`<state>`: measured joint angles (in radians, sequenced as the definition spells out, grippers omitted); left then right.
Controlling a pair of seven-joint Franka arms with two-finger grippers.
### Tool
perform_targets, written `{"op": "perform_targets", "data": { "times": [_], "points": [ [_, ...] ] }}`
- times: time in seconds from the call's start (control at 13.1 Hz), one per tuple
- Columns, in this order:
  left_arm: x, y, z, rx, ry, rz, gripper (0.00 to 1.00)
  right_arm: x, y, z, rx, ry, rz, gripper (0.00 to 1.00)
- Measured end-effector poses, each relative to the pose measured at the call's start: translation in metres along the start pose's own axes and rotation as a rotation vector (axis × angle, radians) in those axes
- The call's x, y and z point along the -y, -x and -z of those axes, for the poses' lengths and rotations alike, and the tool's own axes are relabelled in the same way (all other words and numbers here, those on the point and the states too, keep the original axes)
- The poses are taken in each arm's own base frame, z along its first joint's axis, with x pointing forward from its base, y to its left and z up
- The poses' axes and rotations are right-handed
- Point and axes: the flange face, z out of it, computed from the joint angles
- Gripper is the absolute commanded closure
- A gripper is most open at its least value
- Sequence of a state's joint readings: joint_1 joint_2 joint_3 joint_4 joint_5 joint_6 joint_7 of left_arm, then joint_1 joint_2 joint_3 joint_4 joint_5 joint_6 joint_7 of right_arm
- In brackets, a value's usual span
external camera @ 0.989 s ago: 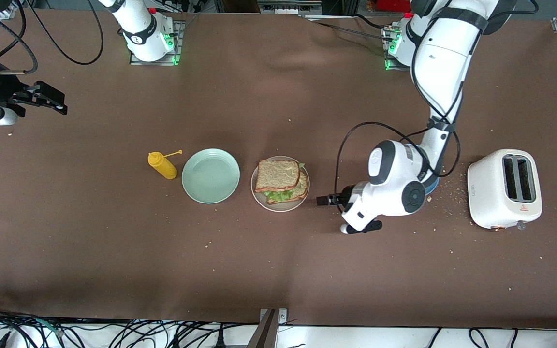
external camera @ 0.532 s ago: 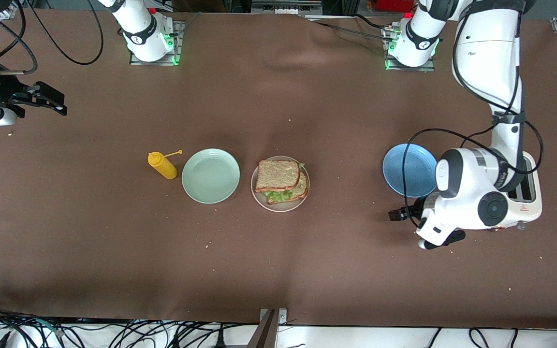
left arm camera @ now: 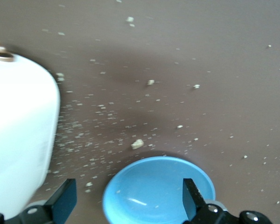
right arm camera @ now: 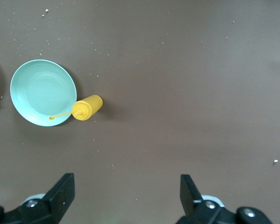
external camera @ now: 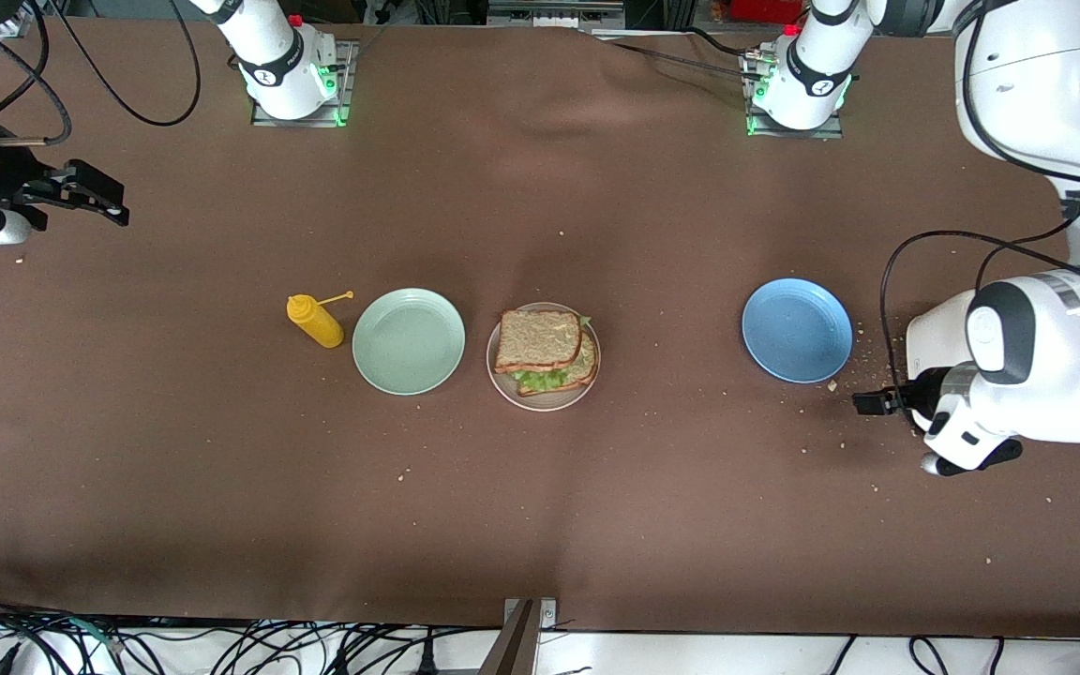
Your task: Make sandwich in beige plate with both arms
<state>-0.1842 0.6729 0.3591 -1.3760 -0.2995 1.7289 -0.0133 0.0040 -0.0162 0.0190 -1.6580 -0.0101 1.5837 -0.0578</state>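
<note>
Well, the brown cloth-covered table point(external camera: 540, 506) carries a boxy white toaster point(left arm camera: 18, 140), mostly hidden under the left arm, then three round shallow plates: a glossy blue plate point(external camera: 797, 330), a mint-green plate point(external camera: 409, 340) and the beige plate point(external camera: 544, 356) between them, on which sits the sandwich point(external camera: 545, 349), two grainy brown-crusted square slices with ruffled lettuce peeking out. Smallest is a yellow squeeze bottle point(external camera: 316, 321) beside the mint-green plate. The left gripper point(external camera: 870, 403) hangs low over the crumb-strewn cloth between blue plate and toaster, jaws wide and empty, while the right gripper point(external camera: 90, 195) waits high over the right arm's end of the table, jaws also wide and empty.
</note>
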Motion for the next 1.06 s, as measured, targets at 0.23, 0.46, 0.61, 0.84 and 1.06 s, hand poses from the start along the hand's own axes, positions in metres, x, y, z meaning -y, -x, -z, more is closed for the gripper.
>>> {"op": "perform_targets", "data": {
  "times": [0.23,0.46,0.61,0.84,1.06],
  "points": [
    [0.041,0.023,0.046,0.036,-0.023,-0.051,0.0,0.0,-0.001,0.001,-0.004,0.0,0.001,0.0],
    [0.048,0.057,0.093,0.056,-0.048,-0.073,0.0,0.001,-0.001,0.002,-0.007,0.0,0.002,0.0],
    [0.041,0.082,0.116,0.056,-0.069,-0.101,0.0,0.001,-0.002,0.001,-0.005,0.0,0.002,0.0],
    [0.021,0.124,0.15,0.015,-0.069,-0.154,0.0,0.001,-0.003,0.0,-0.003,0.0,0.003,0.0],
    [-0.001,0.162,0.19,-0.059,-0.051,-0.16,0.0,0.001,-0.003,0.0,-0.004,0.0,0.002,0.0]
  ]
}}
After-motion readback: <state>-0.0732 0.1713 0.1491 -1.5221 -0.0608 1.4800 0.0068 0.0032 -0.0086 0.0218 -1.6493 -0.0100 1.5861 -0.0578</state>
